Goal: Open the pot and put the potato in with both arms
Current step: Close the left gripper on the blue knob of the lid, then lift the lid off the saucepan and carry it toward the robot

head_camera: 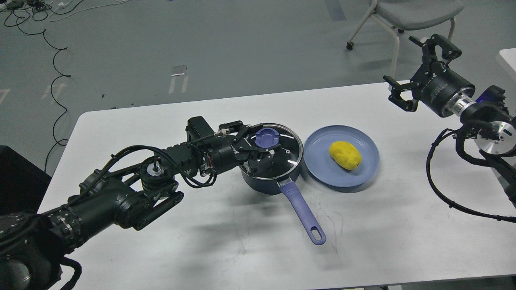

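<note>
A dark blue pot (269,181) with a long purple handle (303,213) stands mid-table. Its glass lid (287,155) is on it, with a purple knob (267,139) on top. My left gripper (260,146) hovers low over the lid's left side, open, with one finger behind the knob and one in front of it; contact is unclear. A yellow potato (345,154) lies on a blue plate (318,151) just right of the pot. My right gripper (419,70) is open and empty, raised above the table's far right edge.
The white table (169,249) carries only the pot and the plate. A grey chair (411,12) stands behind the table on the right. Cables (52,60) lie on the floor at the far left. A white surface edge (508,58) shows at the right.
</note>
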Controlling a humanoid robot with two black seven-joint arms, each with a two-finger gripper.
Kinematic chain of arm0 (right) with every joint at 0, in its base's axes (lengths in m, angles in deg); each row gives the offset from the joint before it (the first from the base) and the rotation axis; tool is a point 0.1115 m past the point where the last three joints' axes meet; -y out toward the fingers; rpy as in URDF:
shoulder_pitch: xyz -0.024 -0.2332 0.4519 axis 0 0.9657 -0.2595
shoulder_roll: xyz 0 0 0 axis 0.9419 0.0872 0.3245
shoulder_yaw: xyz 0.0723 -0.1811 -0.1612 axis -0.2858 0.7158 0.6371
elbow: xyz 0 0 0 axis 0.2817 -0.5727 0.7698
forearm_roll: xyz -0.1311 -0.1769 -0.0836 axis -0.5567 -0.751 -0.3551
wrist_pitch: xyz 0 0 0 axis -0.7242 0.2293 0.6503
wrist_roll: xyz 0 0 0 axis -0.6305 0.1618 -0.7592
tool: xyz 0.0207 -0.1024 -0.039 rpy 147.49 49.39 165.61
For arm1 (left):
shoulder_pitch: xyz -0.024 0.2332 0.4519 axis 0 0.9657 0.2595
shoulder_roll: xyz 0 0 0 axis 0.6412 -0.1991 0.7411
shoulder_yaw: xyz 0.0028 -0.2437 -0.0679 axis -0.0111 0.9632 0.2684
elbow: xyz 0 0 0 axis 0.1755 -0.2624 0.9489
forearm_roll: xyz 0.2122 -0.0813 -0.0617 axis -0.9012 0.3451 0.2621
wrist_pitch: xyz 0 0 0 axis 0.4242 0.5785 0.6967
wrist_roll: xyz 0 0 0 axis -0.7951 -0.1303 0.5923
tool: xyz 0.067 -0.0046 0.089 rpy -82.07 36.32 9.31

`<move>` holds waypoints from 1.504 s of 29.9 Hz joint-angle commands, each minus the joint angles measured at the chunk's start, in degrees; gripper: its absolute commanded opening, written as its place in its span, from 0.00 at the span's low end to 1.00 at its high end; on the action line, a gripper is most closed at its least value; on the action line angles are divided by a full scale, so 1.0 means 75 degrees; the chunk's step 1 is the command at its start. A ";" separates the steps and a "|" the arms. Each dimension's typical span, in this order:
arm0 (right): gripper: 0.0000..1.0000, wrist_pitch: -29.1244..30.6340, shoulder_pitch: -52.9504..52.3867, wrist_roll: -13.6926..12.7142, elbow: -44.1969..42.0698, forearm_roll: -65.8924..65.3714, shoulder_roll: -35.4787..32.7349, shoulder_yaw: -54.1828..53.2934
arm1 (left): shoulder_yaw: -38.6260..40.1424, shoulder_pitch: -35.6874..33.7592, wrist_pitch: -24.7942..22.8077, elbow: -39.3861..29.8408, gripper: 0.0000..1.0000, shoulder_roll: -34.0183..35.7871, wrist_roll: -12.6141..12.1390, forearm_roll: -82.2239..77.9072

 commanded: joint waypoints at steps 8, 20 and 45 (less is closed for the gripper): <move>1.00 -0.0038 0.0000 0.0002 0.0012 0.0000 -0.0003 0.0000 | 0.0018 -0.0006 0.0000 -0.0094 0.69 0.0027 0.0011 0.0023; 1.00 -0.0038 -0.0012 0.0002 0.0059 0.0000 -0.0003 0.0000 | 0.0041 -0.0228 0.0000 -0.0598 0.68 0.0601 0.0023 0.0291; 1.00 -0.0026 -0.0024 0.0002 0.0094 -0.0012 0.0091 0.0222 | 0.0018 0.0344 0.0433 -0.0656 0.60 0.2851 0.0522 0.1122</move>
